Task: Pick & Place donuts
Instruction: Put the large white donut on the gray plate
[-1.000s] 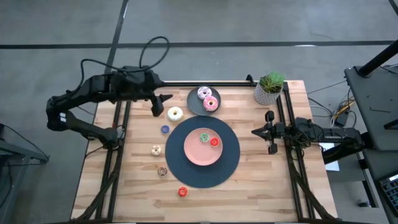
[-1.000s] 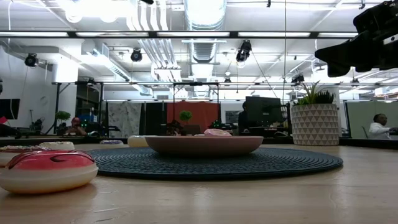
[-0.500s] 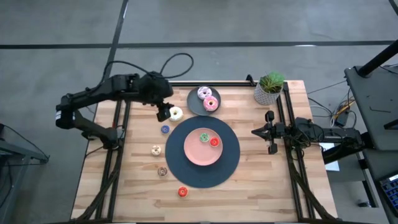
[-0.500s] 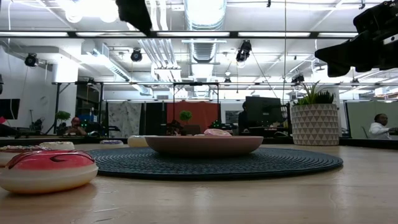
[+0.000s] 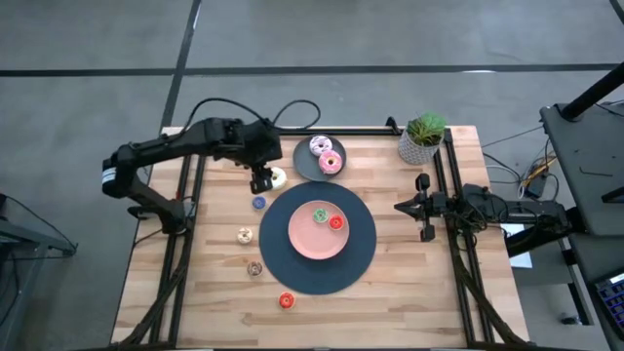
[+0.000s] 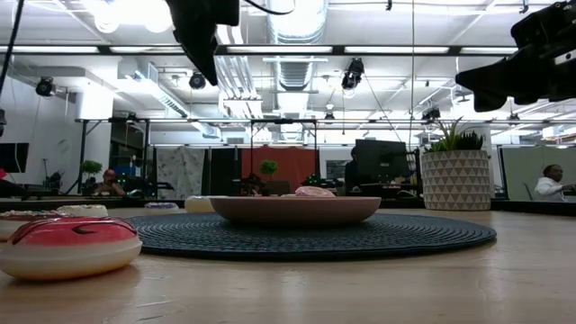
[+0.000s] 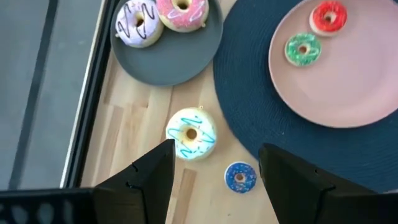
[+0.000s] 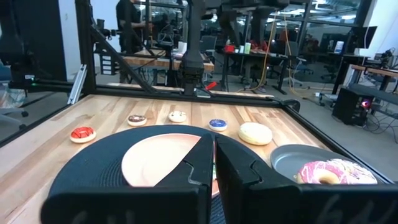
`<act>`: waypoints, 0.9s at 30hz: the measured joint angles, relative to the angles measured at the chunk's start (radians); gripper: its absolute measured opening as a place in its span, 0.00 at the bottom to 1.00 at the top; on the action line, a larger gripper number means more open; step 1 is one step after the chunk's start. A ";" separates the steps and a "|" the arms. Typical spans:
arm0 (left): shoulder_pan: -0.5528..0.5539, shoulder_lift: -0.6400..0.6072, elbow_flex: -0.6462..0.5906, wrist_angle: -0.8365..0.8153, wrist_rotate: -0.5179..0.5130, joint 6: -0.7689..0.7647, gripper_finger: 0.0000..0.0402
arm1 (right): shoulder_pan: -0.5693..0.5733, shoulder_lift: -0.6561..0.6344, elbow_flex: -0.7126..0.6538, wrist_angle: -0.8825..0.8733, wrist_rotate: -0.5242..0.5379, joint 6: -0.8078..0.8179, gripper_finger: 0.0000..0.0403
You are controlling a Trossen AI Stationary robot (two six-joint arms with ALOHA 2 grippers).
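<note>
On my desk the dark round mat carries the pink plate, my left gripper hangs with fingers apart over the cream donut, and my right gripper waits pinched together by the desk's right edge.

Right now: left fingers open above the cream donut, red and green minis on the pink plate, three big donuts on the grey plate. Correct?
Not quite. The grey plate holds two big donuts, the white sprinkled one and the pink one, as the left wrist view shows. The rest stands: left fingers open above the cream donut, red mini and green mini on the pink plate.
</note>
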 joint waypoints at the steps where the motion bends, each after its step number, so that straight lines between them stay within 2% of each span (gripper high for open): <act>1: 0.000 0.006 0.000 0.000 0.000 0.017 0.50 | 0.000 0.001 0.000 0.000 0.000 0.000 0.02; 6: -0.001 0.037 0.000 -0.002 -0.012 0.084 0.50 | 0.000 0.003 0.000 -0.001 0.000 0.000 0.02; 18: -0.001 0.106 0.000 0.002 -0.096 0.064 0.50 | 0.000 0.003 0.000 0.000 0.000 0.000 0.02; 23: 0.004 0.140 0.000 0.001 -0.090 0.063 0.50 | 0.000 0.003 0.000 0.000 0.000 0.000 0.02; 27: 0.027 0.177 0.000 -0.005 -0.031 0.068 0.50 | 0.000 0.003 0.000 0.000 0.000 0.000 0.02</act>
